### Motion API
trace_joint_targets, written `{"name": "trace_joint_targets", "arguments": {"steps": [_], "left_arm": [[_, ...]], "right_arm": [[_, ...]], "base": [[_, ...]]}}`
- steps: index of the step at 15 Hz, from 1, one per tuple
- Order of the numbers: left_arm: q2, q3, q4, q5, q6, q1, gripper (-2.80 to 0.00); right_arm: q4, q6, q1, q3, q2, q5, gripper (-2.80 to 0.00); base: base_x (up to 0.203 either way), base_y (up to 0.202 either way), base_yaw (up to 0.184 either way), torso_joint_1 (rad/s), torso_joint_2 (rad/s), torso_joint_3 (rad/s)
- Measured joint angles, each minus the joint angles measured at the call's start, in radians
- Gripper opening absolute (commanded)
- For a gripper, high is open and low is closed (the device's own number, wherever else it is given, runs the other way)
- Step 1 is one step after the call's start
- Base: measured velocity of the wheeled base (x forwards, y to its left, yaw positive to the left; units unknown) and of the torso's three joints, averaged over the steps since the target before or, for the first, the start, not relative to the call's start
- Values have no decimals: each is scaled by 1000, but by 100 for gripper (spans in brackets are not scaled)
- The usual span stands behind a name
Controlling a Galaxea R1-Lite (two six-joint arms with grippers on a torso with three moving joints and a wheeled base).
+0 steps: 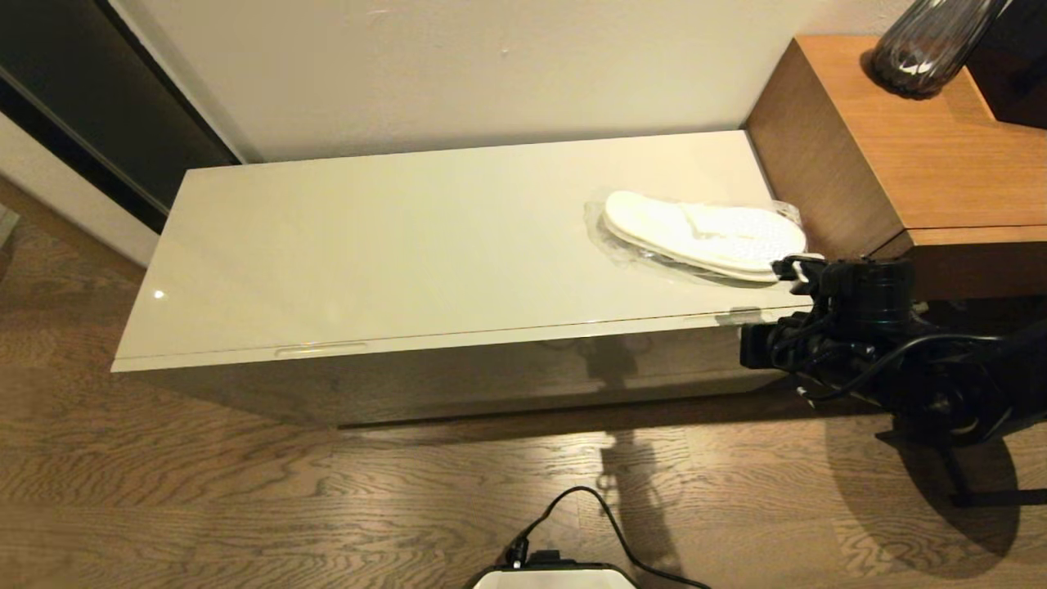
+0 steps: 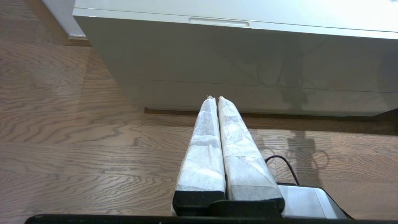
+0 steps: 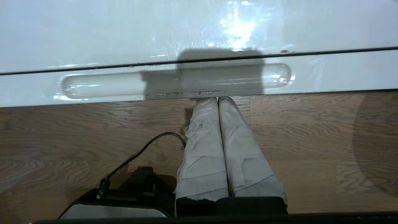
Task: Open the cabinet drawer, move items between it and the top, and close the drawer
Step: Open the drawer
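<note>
Indoors, wrapped slippers [image 1: 705, 236] lie on the glossy cabinet top [image 1: 409, 245] above wood floor [image 1: 245, 491]; right hand [image 3: 217, 99], fingers pressed together, at drawer [image 3: 326, 73] handle slot [image 3: 175, 81]; left hand [image 2: 215, 98] likewise closed.

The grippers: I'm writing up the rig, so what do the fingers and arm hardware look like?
Both the left gripper and the right gripper have two long tapering fingers wrapped in creased white tape on black mounts. The right arm is black, bulky, with looped black cables.

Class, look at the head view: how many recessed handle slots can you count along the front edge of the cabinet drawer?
2: one handle slot near the left end, one near the right end, beside the right gripper. None seems hidden.
</note>
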Motion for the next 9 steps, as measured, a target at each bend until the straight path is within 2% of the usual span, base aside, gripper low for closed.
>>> {"name": "trace_joint_targets", "arguments": {"steps": [5, 9], "left_arm": [[0, 0, 0, 0, 0, -2, -280], [0, 0, 0, 0, 1, -1, -280]], "right_arm": [[199, 10, 3, -134, -92, -1, -280], [241, 30, 3, -206, -46, -2, -280]], "base": [[0, 0, 0, 0, 0, 0], [0, 0, 0, 0, 0, 0]]}}
